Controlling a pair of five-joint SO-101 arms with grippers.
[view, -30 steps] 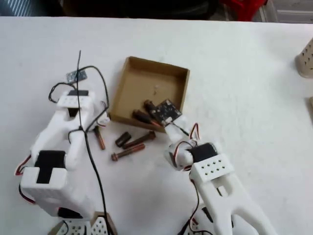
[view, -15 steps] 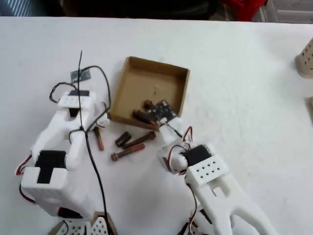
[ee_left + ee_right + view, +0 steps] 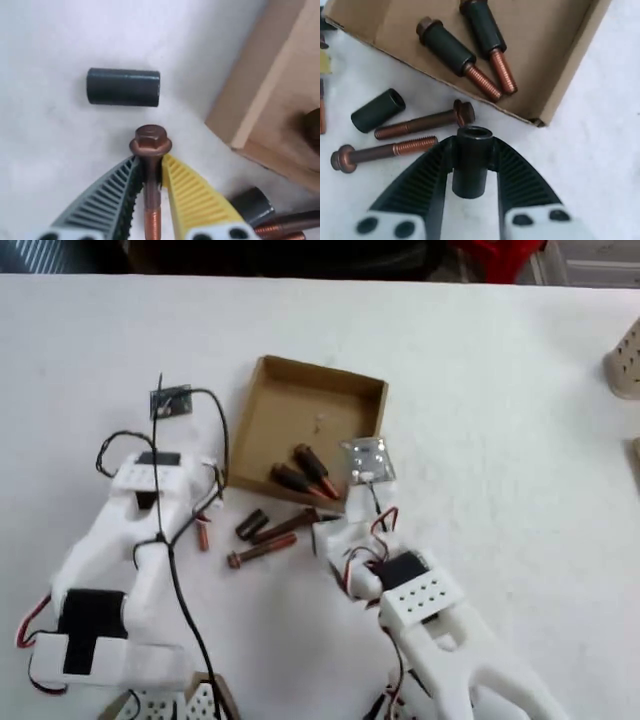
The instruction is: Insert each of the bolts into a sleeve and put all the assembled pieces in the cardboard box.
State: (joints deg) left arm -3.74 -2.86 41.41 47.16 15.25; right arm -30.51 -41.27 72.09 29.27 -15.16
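The cardboard box (image 3: 300, 400) holds two bolts in black sleeves (image 3: 305, 475), also visible in the right wrist view (image 3: 455, 52). My left gripper (image 3: 150, 165) is shut on a copper bolt (image 3: 151, 145), just in front of the box's near left corner (image 3: 203, 535). A loose black sleeve (image 3: 123, 87) lies beyond the bolt's head. My right gripper (image 3: 470, 165) is shut on another black sleeve (image 3: 470, 160), near the box's front wall (image 3: 325, 532). Between the arms lie a loose sleeve (image 3: 252, 524) and two bare bolts (image 3: 285, 525) (image 3: 262, 550).
White table top all round. Black cables hang over the left arm (image 3: 150, 540). A beige object (image 3: 625, 360) stands at the far right edge. Open table lies right of the box and beyond it.
The right arm has drawn back from over the box's near corner toward the loose bolts. The left arm has shifted a little toward the front with its bolt.
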